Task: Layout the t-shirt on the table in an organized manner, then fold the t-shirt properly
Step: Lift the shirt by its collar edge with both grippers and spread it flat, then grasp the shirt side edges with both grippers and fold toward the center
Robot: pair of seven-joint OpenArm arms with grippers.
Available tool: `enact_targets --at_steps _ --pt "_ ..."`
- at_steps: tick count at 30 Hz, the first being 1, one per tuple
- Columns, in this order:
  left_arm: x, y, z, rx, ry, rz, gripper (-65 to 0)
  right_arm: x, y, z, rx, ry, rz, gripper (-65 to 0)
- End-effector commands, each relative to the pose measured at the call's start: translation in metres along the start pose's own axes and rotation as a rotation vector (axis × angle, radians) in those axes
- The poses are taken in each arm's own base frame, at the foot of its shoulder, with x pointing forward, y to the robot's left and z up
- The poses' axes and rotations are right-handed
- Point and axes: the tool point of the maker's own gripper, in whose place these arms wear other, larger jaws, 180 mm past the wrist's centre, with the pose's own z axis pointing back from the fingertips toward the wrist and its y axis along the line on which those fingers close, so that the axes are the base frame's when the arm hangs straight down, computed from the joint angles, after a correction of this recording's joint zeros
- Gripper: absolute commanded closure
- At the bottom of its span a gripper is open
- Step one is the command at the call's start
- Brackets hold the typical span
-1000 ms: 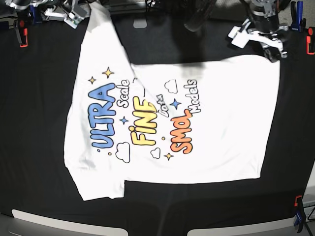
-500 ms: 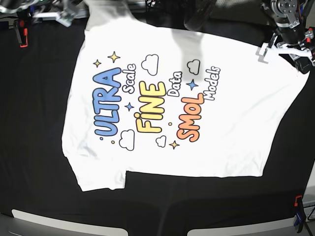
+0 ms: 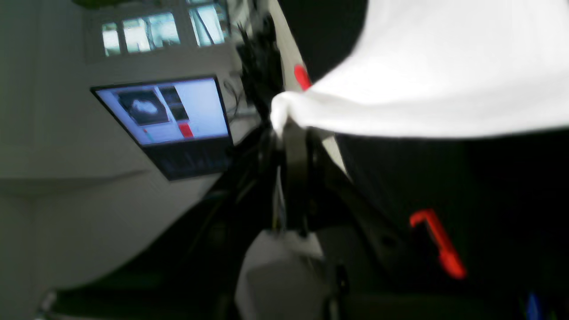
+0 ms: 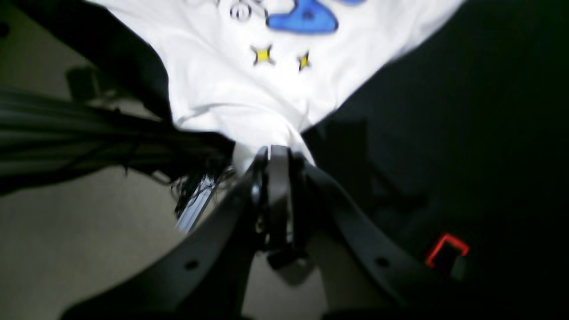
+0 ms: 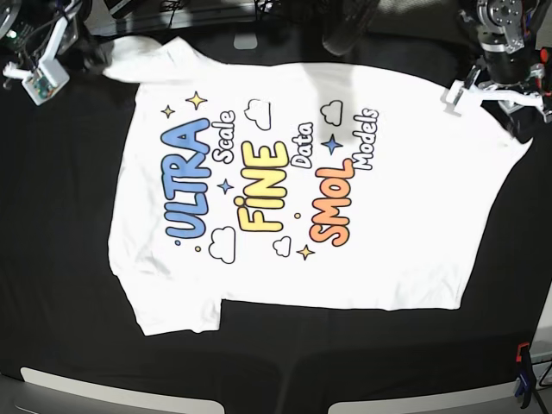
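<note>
The white t-shirt (image 5: pixel 388 233) lies print-up across the black table (image 5: pixel 52 259), its blue, yellow and orange letters showing. My right gripper (image 5: pixel 97 57) is at the far left corner, shut on the stretched-out sleeve. In the right wrist view the fingers (image 4: pixel 272 164) pinch a bunched point of the t-shirt (image 4: pixel 249 98) near two yellow stars. At the far right my left gripper (image 5: pixel 520 128) is shut on the shirt's hem corner. The left wrist view shows the fingers (image 3: pixel 295 146) clamped on a white fold of the t-shirt (image 3: pixel 422 84) held well above the table.
A red clamp (image 5: pixel 521 352) and a blue clamp (image 5: pixel 520 388) grip the table's near right edge. More red clamps (image 3: pixel 438 242) (image 4: pixel 446 249) sit close to each gripper. A lit monitor (image 3: pixel 164 120) and cables stand beyond the far edge.
The folded-over far part of the shirt has opened out flat, showing the whole print. My right gripper has drawn the sleeve out to the left; my left gripper has pulled the hem corner rightward.
</note>
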Motion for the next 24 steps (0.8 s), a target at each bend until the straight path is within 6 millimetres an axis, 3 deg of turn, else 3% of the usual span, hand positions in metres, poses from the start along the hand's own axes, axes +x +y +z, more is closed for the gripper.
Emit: enact_targets --at_steps 1,6,9,12,16,20,24 --pt "0.005 0.016 -0.001 0.061 -0.036 0.032 0.0 0.016 -0.003 0.002 -0.008 -0.057 0.030 0.0" --pt "0.020 0.016 -0.004 0.048 -0.109 0.079 0.0 0.056 -0.027 0.001 -0.092 -0.192 0.083 0.0" --pt "0.022 0.012 -0.020 -0.027 -0.071 0.191 0.0 0.075 -0.040 0.004 -0.141 -0.250 0.114 0.0" --pt "0.030 0.025 -0.037 -0.022 -0.066 0.265 0.0 0.092 -0.048 0.007 -0.173 -0.304 0.137 0.0" --pt "0.046 0.045 -0.051 0.007 -0.110 0.331 0.0 0.095 -0.073 0.005 -0.207 -0.336 0.090 0.0" --pt "0.063 0.043 -0.056 -0.053 -0.160 0.421 0.0 0.098 -0.093 0.002 -0.223 -0.365 0.042 0.0" --pt "0.076 0.039 -0.059 -0.080 -0.188 0.479 0.0 0.103 -0.096 -0.016 -0.184 -0.373 0.022 0.0"
